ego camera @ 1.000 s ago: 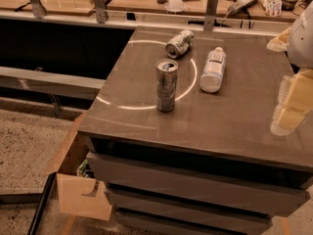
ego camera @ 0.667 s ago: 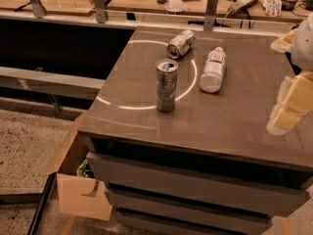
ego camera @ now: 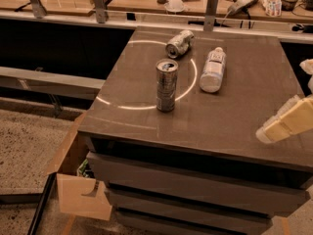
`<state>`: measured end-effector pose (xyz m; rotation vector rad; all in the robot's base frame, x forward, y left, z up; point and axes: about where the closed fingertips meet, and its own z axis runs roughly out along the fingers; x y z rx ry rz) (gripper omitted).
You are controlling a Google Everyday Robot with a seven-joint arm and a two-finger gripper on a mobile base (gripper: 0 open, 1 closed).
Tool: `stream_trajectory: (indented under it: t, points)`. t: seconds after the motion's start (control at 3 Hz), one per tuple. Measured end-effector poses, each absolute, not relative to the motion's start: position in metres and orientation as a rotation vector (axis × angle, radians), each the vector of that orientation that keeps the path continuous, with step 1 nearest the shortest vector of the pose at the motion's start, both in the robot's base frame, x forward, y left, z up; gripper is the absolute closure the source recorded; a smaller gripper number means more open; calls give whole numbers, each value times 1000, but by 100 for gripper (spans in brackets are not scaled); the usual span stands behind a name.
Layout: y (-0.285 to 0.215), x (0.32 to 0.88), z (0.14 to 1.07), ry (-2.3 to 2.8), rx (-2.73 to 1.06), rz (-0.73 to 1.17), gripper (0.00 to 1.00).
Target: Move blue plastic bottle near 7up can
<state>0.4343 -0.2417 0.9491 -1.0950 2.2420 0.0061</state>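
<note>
The blue plastic bottle (ego camera: 213, 69) lies on its side on the grey table top (ego camera: 244, 106), white cap pointing to the back. The 7up can (ego camera: 179, 43) lies on its side to the bottle's back left, a short gap away. A taller, slimmer silver can (ego camera: 167, 84) with dark markings stands upright in front of them, left of the bottle. My gripper (ego camera: 286, 124) is pale yellow and sits at the right edge of the view, above the table's front right part. It is well to the right of and nearer than the bottle, and holds nothing that I can see.
The table top sits on a stack of drawers (ego camera: 186, 180). An open cardboard box (ego camera: 78, 180) stands on the floor at the lower left. A wooden workbench (ego camera: 220, 4) with clutter and metal posts runs along the back. A dark gap lies left of the table.
My gripper has come down and a little to the left, and now lies flatter over the table's right side. The bottle and both cans have not moved.
</note>
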Motion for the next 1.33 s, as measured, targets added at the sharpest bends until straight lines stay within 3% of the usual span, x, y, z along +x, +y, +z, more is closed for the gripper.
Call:
stream_trajectory:
  t: [0.67, 1.33]
  points:
    - [-249, 462, 909, 2250, -746, -115, 0]
    - [-248, 481, 915, 2210, -634, -131, 0]
